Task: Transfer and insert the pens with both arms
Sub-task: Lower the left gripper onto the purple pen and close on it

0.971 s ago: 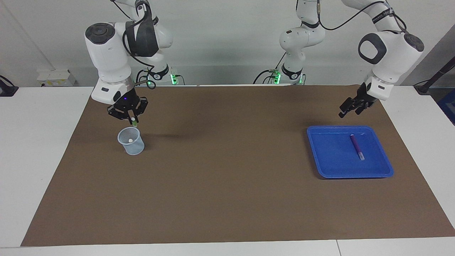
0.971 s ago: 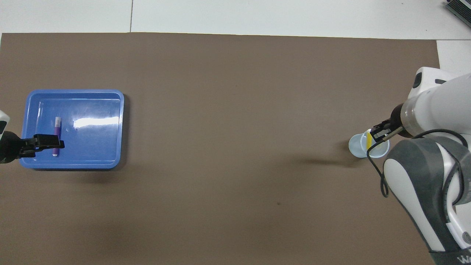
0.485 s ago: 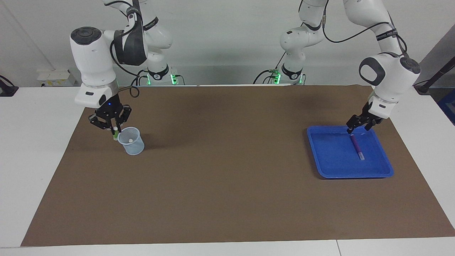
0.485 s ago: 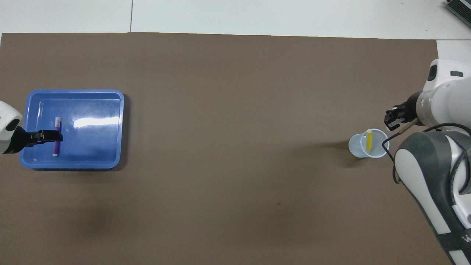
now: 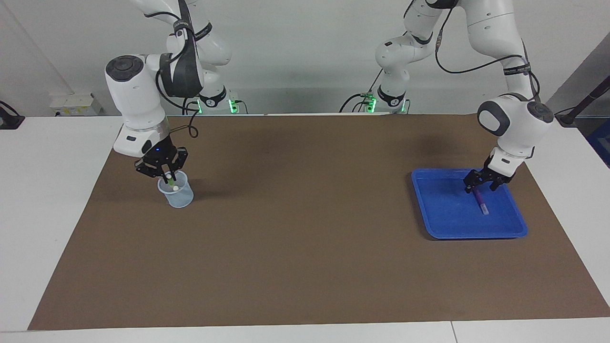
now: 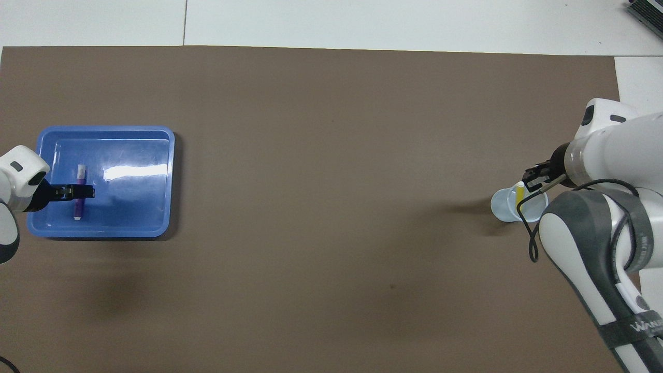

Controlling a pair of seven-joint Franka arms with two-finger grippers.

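Note:
The purple pen (image 5: pixel 482 205) (image 6: pixel 77 207) lies in the blue tray (image 5: pixel 457 234) (image 6: pixel 103 130) at the left arm's end of the table. My left gripper (image 5: pixel 481 188) (image 6: pixel 77 192) is down in the tray, open, its fingers straddling the middle of the pen. At the right arm's end stands a clear plastic cup (image 5: pixel 181 198) (image 6: pixel 501 208) holding the yellow pen (image 6: pixel 519 194). My right gripper (image 5: pixel 167 176) (image 6: pixel 533 178) hangs just above the cup's rim, shut on the green pen (image 5: pixel 169 180), whose lower end dips into the cup's mouth.
A brown mat (image 5: pixel 305 228) covers the table between the cup and the tray. The white bases of my two arms, with green lights (image 5: pixel 214 101) (image 5: pixel 391 101), stand at the robots' edge of the mat.
My left gripper came down from above the tray's edge onto the purple pen. My right gripper swung beside the cup, then back over its rim, lower, still holding the green pen.

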